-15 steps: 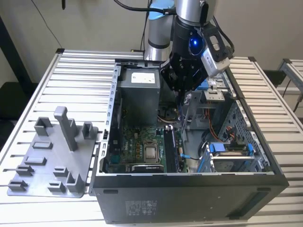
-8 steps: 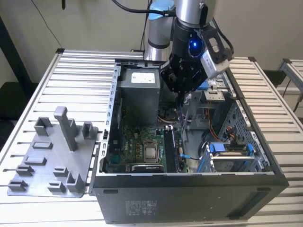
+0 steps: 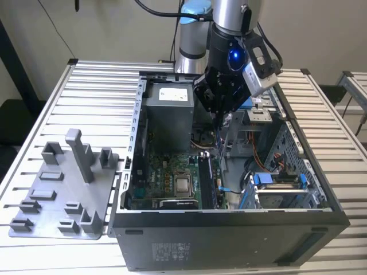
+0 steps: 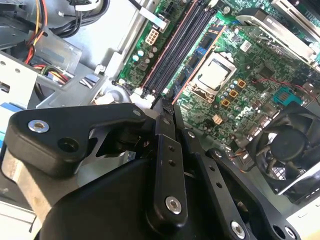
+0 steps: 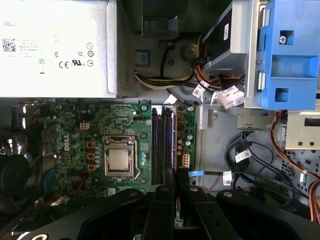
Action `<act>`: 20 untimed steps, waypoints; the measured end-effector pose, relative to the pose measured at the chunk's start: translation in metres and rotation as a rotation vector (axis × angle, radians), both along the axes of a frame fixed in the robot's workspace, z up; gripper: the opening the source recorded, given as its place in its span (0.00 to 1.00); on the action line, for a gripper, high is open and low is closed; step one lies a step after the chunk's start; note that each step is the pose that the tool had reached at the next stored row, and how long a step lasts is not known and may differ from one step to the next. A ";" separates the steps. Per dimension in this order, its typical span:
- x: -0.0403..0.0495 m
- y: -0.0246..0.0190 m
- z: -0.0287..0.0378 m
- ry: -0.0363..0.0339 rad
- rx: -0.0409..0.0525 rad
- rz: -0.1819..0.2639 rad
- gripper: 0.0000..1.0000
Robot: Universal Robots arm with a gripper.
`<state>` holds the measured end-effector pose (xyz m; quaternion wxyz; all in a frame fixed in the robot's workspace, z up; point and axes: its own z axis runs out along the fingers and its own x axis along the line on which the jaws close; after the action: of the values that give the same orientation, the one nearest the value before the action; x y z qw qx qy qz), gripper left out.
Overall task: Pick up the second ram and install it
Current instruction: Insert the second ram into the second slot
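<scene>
In the exterior view my gripper (image 3: 219, 146) reaches down into the open computer case (image 3: 229, 229), over the far end of the memory slots. Its two fingers are closed on the second ram, as both wrist views show (image 4: 167, 105) (image 5: 176, 175). The second ram (image 5: 176, 140) is a thin dark stick with a reddish edge. It is held above the green motherboard (image 5: 75, 130), directly in line with the fingertips. It also appears as a long dark strip (image 4: 169, 50) (image 3: 211, 177).
A grey tray with upright posts (image 3: 63, 189) lies at the exterior view's left, outside the case. Inside the case are the power supply (image 5: 55, 45), the processor socket (image 5: 119, 160), a black fan (image 4: 290, 145), a blue drive bracket (image 5: 292, 55) and loose cables (image 5: 250, 160).
</scene>
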<state>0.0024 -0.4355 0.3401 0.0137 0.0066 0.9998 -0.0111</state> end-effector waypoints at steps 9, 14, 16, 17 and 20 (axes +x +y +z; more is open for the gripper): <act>0.0000 0.0000 -0.0032 0.0000 0.0000 0.000 0.14; 0.0000 0.0000 -0.0049 0.0000 0.0000 0.000 0.14; 0.0000 0.0000 -0.0056 0.0000 0.0000 0.000 0.14; 0.0000 0.0000 -0.0060 0.0000 0.0000 0.000 0.14; 0.0000 0.0000 -0.0072 0.0000 0.0001 0.000 0.14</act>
<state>0.0024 -0.4355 0.3328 0.0137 0.0066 0.9998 -0.0111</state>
